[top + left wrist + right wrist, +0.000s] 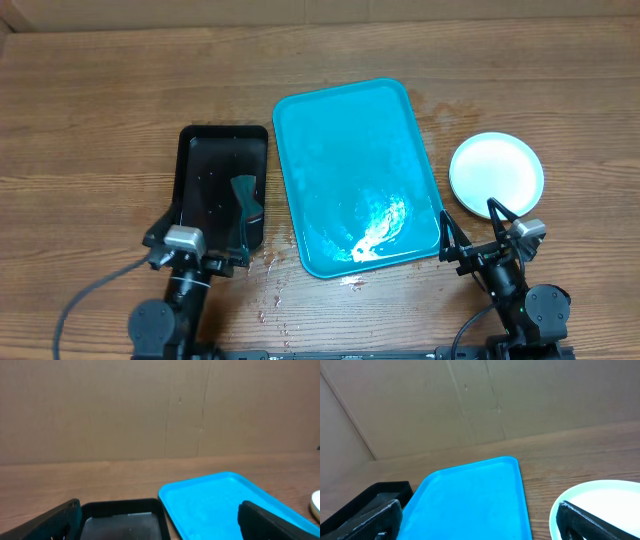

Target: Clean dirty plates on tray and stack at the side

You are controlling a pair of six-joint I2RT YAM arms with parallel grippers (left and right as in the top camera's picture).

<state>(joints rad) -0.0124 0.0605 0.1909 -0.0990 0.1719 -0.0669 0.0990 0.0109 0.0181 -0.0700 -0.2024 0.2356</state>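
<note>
The turquoise tray (350, 130) lies at the table's middle with no plates on it and a wet, shiny patch near its front edge. It also shows in the left wrist view (210, 500) and the right wrist view (470, 500). A pale plate (497, 172) sits on the table to the tray's right, top face clean; I cannot tell how many lie under it. It shows in the right wrist view (605, 502). My left gripper (203, 225) is open and empty over the near end of the black tray. My right gripper (471, 225) is open and empty between the tray's corner and the plate.
A smaller black tray (215, 165) with a wet floor lies left of the turquoise tray; it also shows in the left wrist view (120, 510). Water drops (275, 275) speckle the wood in front of the trays. A cardboard wall (150, 405) stands behind the table.
</note>
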